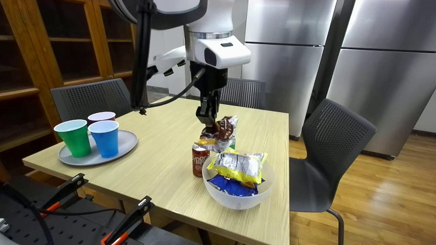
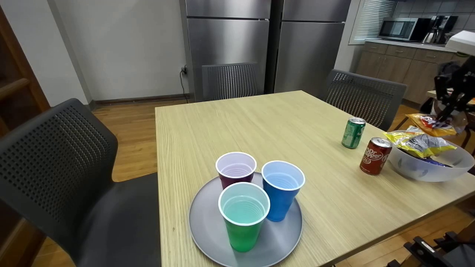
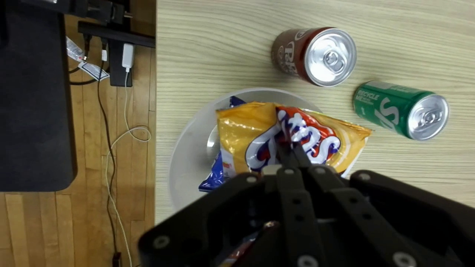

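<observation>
Background microwave in an exterior view only, jaws tight on orange snack bag

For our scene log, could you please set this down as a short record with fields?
Grasp: black two-fingered gripper closed on orange foil snack bag
Held above: round translucent plastic bowl
In bowl: yellow foil bag over blue foil bag
Nearby: red metal can, green metal can, both upright
Farther off: round grey plate with green plastic cup, blue plastic cup, purple plastic cup
</observation>
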Controlling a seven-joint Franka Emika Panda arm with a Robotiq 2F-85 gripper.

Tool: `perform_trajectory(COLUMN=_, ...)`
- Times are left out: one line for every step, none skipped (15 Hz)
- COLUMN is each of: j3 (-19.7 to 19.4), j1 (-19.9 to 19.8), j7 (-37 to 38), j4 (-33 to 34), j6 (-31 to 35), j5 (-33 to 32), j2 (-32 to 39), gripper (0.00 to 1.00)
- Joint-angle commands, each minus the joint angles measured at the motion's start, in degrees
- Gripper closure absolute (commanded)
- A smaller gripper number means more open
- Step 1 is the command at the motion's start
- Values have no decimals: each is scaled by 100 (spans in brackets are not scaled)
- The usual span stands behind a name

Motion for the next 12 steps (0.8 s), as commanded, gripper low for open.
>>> perform_trajectory(j3=-50, j1=-259, j7=341, j4=-7, j6=-182, j5=-289, j2=61, gripper=100)
perform_trajectory(j3=-93, j1=-280, j7=349, j4=12, j6=-216, j5=-279, j2=109, gripper=100)
perform_trajectory(j3=-135, j1=-304, j7=372, j4=41, j6=-217, j5=-284, j2=181, gripper=100)
perform_trajectory(j3=-167, j1=-326, j7=420, j4=68, j6=-193, j5=-303, j2=261, gripper=100)
perform_trajectory(j3=-228, j1=-308, j7=365, j4=130, j6=-239, j5=-214, j2=355, gripper=100)
perform_trajectory(j3=-260, j1=-324, j7=427, j4=189, j6=-222, j5=-241, j2=484, gripper=100)
perform_trajectory(j3=-305, j1=-309, j7=448, j4=267, j6=-245, j5=-225, j2=622, gripper=100)
perform_trajectory(j3=-349, j1=-282, j7=464, j4=318, j6=-283, j5=-196, j2=714, gripper=100)
perform_trajectory(j3=-385, j1=-258, j7=510, j4=390, j6=-285, j5=-200, j2=831, gripper=100)
perform_trajectory(j3=-428, j1=-227, j7=519, j4=462, j6=-313, j5=-169, j2=934, gripper=100)
perform_trajectory(j3=-464, j1=-198, j7=534, j4=528, j6=-340, j5=-151, j2=1012, gripper=100)
perform_trajectory(j3=-493, j1=-172, j7=568, j4=613, j6=-344, j5=-152, j2=1119, gripper=100)
